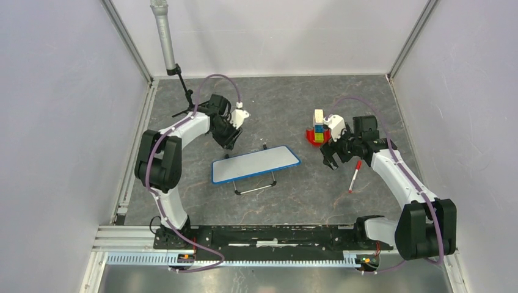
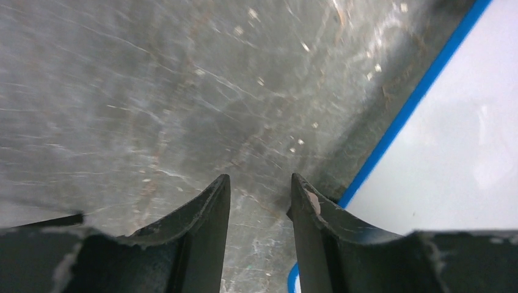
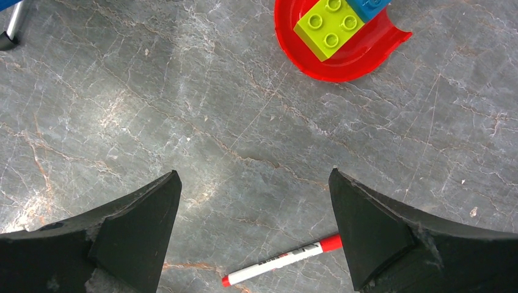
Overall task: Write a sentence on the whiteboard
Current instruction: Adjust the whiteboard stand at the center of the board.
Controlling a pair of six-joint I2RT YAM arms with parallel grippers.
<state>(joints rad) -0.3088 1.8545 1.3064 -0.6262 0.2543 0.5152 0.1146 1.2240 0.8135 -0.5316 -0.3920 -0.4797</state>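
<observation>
Whiteboard [image 1: 255, 163], long axis left-right, right end farther back; left and right jaws apart, empty

Grey marbled table [image 1: 275, 97] carries whiteboard [image 1: 255, 163], marker [image 1: 354, 176], and red dish [image 3: 342, 68] of blocks [image 3: 330, 24].

- The whiteboard [image 2: 452, 140], ahead and to one side of the left gripper [image 2: 259, 178], is cut off by the wrist picture's edge. One finger [image 2: 317, 238] hides the near stretch of its rim.
- From above, the whiteboard's face is too small and washed out to read.
- Ahead of the right gripper [image 3: 253, 173], the red dish [image 3: 342, 67] and the blocks [image 3: 327, 21] run off the top edge.
- The print on the marker [image 3: 278, 261], near that gripper's fingers, is too small to read.
</observation>
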